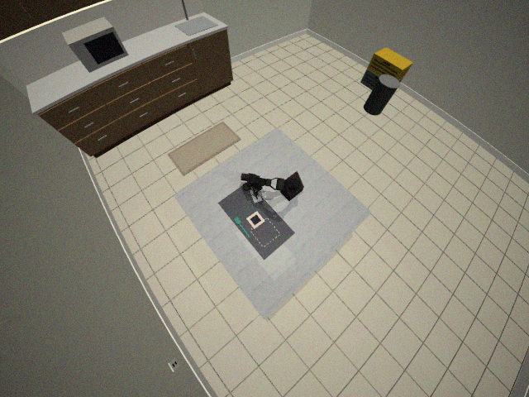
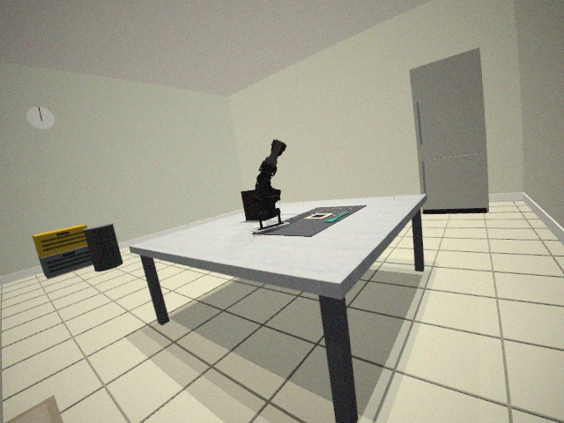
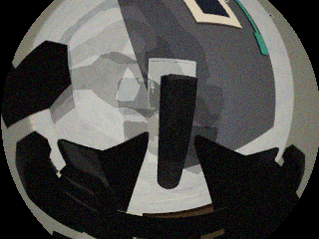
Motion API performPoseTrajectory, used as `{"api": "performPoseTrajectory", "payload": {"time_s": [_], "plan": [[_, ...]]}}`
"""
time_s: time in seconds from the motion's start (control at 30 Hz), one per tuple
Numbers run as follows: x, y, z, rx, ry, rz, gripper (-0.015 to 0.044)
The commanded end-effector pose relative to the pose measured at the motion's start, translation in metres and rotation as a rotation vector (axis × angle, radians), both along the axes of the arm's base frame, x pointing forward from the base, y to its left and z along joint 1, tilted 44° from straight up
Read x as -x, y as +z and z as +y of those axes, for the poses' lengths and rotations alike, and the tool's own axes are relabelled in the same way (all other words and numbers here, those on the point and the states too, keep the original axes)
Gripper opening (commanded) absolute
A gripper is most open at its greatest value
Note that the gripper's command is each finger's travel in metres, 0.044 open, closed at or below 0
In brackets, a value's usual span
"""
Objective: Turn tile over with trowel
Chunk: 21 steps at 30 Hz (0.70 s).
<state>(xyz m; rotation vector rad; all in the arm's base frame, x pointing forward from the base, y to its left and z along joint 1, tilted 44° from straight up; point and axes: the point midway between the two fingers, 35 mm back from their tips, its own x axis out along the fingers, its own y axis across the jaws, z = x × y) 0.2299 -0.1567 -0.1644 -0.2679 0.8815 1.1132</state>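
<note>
The tile lies flat on the dark mat, its upper face cream-edged with a dark square. It is beside the dashed outline, not inside it. The small trowel has a dark handle and a pale blade, low at the mat's edge near the arm; the blade shows past the handle's far end in the wrist view. My gripper is open around the handle, with narrow gaps on both sides. The arm hides much of the trowel in the top view.
A thin green tool lies along the mat's far side, beyond the tile from the arm base. The mat lies on a pale table.
</note>
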Motion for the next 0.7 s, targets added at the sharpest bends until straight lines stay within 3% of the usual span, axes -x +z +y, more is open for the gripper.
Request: {"api": "performPoseTrajectory", "payload": {"time_s": [0.0,0.43,0.67], "plan": [[0.0,0.0,0.0,-0.004,-0.004,0.002,0.027],[0.0,0.0,0.0,-0.004,-0.004,0.002,0.027],[0.01,0.035,-0.029,-0.004,-0.004,0.003,0.027]]}}
